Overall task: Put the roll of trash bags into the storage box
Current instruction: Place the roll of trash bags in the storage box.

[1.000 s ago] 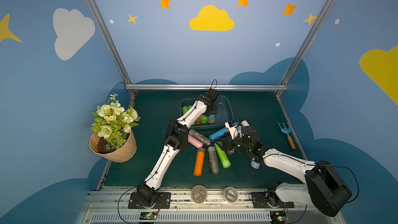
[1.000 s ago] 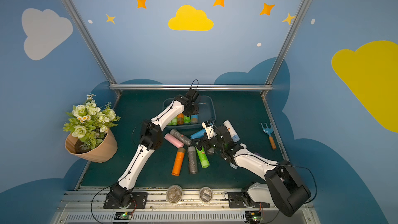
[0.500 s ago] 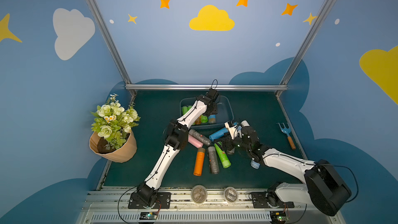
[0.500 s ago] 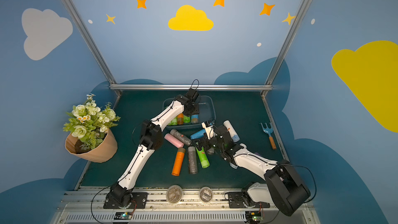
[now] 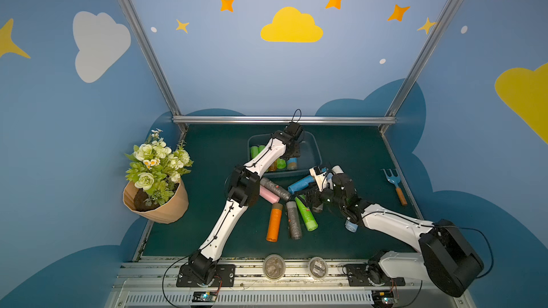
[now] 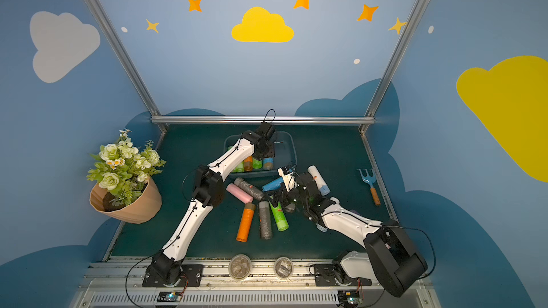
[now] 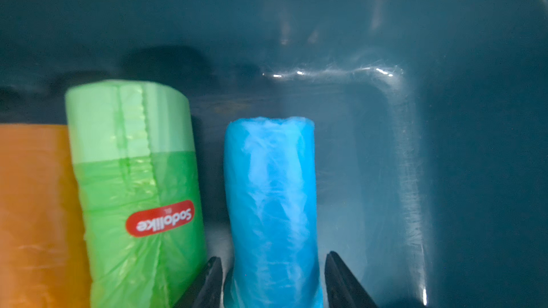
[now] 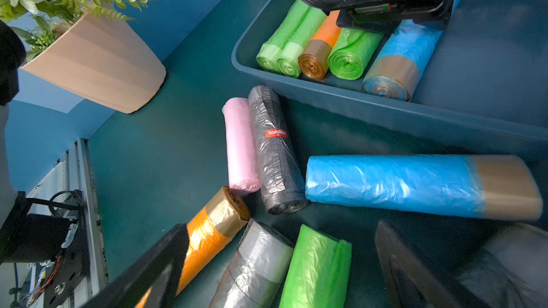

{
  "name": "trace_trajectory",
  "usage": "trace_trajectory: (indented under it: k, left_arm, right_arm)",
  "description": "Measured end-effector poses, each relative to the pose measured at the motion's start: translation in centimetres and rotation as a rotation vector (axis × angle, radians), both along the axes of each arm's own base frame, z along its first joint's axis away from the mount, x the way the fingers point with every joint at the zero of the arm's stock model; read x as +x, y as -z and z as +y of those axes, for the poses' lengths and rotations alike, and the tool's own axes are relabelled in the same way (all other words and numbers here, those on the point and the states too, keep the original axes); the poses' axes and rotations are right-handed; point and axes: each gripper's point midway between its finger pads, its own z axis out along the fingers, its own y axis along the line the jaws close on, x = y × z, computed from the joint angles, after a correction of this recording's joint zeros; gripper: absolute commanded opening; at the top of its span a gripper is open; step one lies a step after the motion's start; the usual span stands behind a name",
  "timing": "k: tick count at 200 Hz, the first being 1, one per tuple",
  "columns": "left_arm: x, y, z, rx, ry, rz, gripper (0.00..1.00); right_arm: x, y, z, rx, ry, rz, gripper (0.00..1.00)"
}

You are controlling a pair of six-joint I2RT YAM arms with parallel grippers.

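The storage box [image 5: 316,146] [image 6: 292,143], a blue-grey tub, stands at the back of the green mat and holds several rolls side by side. My left gripper [image 5: 293,155] [image 7: 272,259] reaches down into it. Its jaws stand open on either side of a blue roll [image 7: 269,188] [image 8: 400,54] that lies on the box floor, with a narrow gap on each side. Beside that roll lie a green roll [image 7: 136,179] and an orange one [image 7: 32,208]. My right gripper [image 5: 308,200] [image 8: 281,229] hangs wide open and empty over a grey roll [image 8: 258,265] and a green roll [image 8: 317,265] on the mat.
More rolls lie loose on the mat: blue [image 8: 394,185], dark grey [image 8: 275,149], pink [image 8: 240,146], orange [image 8: 213,229] and a white-and-blue one [image 6: 318,179]. A flower pot [image 5: 157,202] leans at the left, a garden fork [image 5: 396,185] lies at the right, and two round tubs [image 5: 273,266] sit on the front rail.
The left jaws have spread a little away from the blue roll in the box. Neither arm has visibly shifted, and the loose rolls lie where they were.
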Motion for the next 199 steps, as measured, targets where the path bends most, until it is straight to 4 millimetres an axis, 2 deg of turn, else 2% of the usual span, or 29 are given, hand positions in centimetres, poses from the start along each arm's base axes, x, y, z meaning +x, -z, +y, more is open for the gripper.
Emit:
trace_trajectory:
  k: [22,62,91,122,153,176,199]
  left_arm:
    - [-0.1,-0.8,0.1,-0.001,0.003,-0.006,0.56]
    - [-0.4,-4.2,-0.2,-0.026,0.012,-0.048,0.56]
    - [-1.1,-6.6,-0.3,-0.039,0.019,-0.071,0.56]
    - [-2.3,-7.8,-0.1,-0.032,0.029,-0.071,0.57]
    - [-5.3,-8.2,1.7,-0.003,0.045,-0.045,0.62]
    - [-8.7,-9.0,3.8,-0.007,0.052,-0.044,0.68]
    - [-12.7,-10.6,6.1,-0.039,0.060,-0.071,0.74]
  right_arm:
    - [0.2,0.0,-0.2,0.000,0.008,0.000,0.96]
    - [0.4,0.0,-0.4,0.000,0.016,0.001,0.96]
    - [0.5,0.0,-0.5,-0.001,0.020,0.001,0.96]
    - [0.9,0.1,-0.9,0.002,0.039,0.007,0.96]
    - [1.1,0.2,-1.3,-0.001,0.052,0.015,0.96]
    - [1.0,0.5,-1.4,-0.011,0.054,0.025,0.96]
    - [1.0,0.7,-1.5,-0.026,0.054,0.025,0.96]
